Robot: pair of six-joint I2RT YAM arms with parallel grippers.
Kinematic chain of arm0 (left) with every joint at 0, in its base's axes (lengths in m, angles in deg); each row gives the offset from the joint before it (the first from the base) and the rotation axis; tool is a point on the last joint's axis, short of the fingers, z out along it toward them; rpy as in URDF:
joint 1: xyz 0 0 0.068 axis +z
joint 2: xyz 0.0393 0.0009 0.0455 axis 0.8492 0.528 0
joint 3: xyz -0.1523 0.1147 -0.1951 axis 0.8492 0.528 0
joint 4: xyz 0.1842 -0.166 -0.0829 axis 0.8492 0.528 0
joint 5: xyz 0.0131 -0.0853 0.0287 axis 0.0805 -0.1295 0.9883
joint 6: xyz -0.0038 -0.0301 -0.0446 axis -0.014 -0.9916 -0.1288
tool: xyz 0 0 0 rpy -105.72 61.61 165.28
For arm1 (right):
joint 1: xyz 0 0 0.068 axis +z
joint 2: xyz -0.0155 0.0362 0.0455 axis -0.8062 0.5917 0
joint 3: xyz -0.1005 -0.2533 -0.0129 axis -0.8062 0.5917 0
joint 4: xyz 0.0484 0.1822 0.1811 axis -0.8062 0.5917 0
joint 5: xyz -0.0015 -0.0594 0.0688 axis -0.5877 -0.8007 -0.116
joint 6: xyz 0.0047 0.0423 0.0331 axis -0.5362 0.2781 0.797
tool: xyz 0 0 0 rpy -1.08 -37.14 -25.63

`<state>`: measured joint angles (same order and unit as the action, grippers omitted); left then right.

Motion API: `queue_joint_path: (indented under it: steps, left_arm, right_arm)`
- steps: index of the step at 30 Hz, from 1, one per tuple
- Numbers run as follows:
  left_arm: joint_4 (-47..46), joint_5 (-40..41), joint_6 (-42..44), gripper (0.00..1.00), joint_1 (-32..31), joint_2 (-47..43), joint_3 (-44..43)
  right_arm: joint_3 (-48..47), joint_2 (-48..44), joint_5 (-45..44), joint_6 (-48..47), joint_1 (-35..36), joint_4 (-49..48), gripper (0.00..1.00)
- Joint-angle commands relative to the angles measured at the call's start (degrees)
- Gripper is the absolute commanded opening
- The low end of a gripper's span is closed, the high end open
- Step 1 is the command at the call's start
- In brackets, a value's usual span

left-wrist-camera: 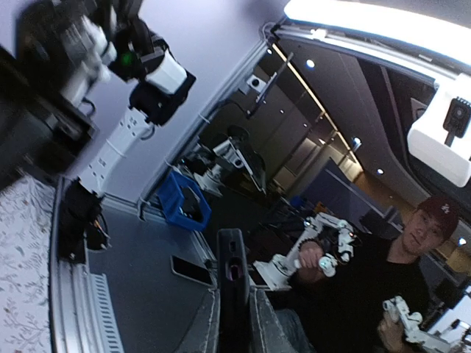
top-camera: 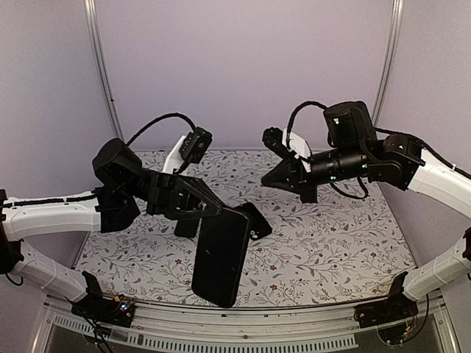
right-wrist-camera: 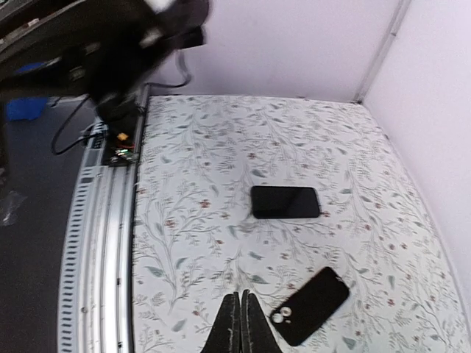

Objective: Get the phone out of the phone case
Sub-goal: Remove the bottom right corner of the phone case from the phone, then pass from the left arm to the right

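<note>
The left fingers [left-wrist-camera: 207, 332] are clamped on a glossy black rectangular slab [top-camera: 221, 257], which is seen edge-on from the wrist and held raised above the floral-patterned surface [top-camera: 331, 243]; whether it is phone or case cannot be told; the right fingers [right-wrist-camera: 231, 331] are pressed together with nothing between them, above the surface; below them a flat black phone [right-wrist-camera: 285, 202] is seen lying, and a black case with round camera openings [right-wrist-camera: 313, 294] lies near it, apart.
</note>
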<state>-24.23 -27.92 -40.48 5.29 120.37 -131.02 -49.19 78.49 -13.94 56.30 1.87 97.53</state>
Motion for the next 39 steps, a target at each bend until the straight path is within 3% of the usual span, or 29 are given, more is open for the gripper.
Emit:
queue_joint_path:
  steps: [1, 4, 6, 7, 9, 11, 13, 21, 31, 35, 39]
  left_arm:
    - [0.8, -4.0, -2.5, 0.0, -1.4, 0.1, 0.1]
    - [4.6, -0.9, 0.8, 0.0, -0.6, -0.2, 0.0]
    - [8.8, 1.5, 4.1, 0.0, 0.6, -0.7, 0.0]
    - [11.9, 3.0, 6.2, 0.0, 1.3, -0.9, -0.1]
    - [15.5, 5.0, 9.7, 0.0, 2.8, -1.2, 0.1]
    - [16.2, 5.5, 11.6, 0.0, 4.2, -0.9, 0.5]
    - [16.5, 5.8, 13.3, 0.0, 5.4, -0.3, 0.1]
    - [17.8, 7.0, 17.3, 0.0, 6.1, 4.0, -3.3]
    - [19.0, 8.7, 18.2, 0.0, 6.1, 6.1, -6.1]
    - [19.1, 8.6, 18.2, 0.0, 6.1, 7.1, -6.7]
    - [21.1, 8.3, 19.7, 0.0, 6.1, 8.1, -7.8]
  right_arm:
    - [-2.2, 0.8, -16.6, -3.5, -1.8, -5.0, 0.0]
    - [-1.9, 0.7, -17.6, 0.8, -3.0, -6.3, 0.08]
    - [-0.9, 0.0, -15.8, 8.1, -4.9, -6.9, 0.38]
    - [-0.1, -0.3, -14.1, 11.1, -6.2, -7.0, 0.45]
    - [2.5, -1.3, -5.2, 17.7, -8.6, -7.0, 0.74]
    - [5.1, -2.7, 4.7, 22.3, -10.0, -6.7, 0.9]
    - [6.8, -3.5, 12.8, 25.7, -10.3, -6.4, 0.98]
    - [11.2, -6.1, 28.3, 32.2, -10.3, -13.5, 0.99]
    - [8.2, 0.4, 29.4, 35.9, -8.5, -18.1, 0.96]
    - [6.5, 4.1, 29.7, 35.5, -6.6, -18.1, 0.88]
    - [6.0, 5.8, 30.4, 35.6, -6.0, -19.2, 0.63]
